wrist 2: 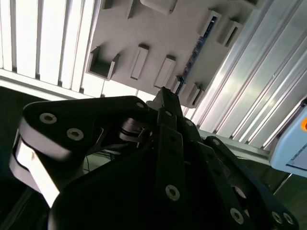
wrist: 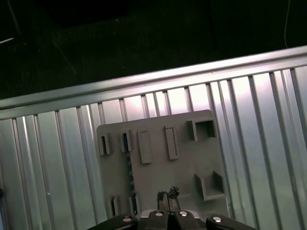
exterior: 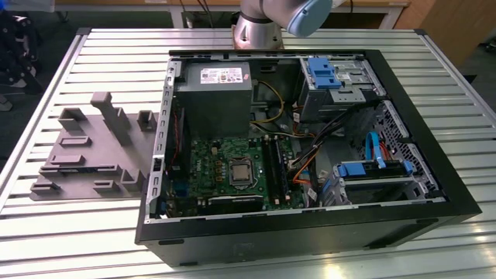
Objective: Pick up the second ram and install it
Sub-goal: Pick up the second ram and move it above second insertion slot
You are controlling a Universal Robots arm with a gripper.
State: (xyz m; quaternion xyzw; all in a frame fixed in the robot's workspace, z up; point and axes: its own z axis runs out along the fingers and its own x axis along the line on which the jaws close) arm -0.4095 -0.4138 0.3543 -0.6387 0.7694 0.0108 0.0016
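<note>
Ribbed metal surface (exterior: pixel 69 232) carried an open black computer case (exterior: pixel 310 238) and a grey slotted holder (wrist: pixel 158 172). The second ram (wrist: pixel 128 165) — a thin blue-green stick — stood on edge in that holder. Black gripper (wrist: pixel 168 195) hung above it, jaws closed, empty. Risk: closed jaws would strike the stick's edge.

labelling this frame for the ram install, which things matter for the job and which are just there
Job:
second ram, standing in the grey holder tray
gripper, pointed down at the tray
black memory slots in the computer case

Just there:
power supply
blue drive brackets
blue flat cable
slatted table
</note>
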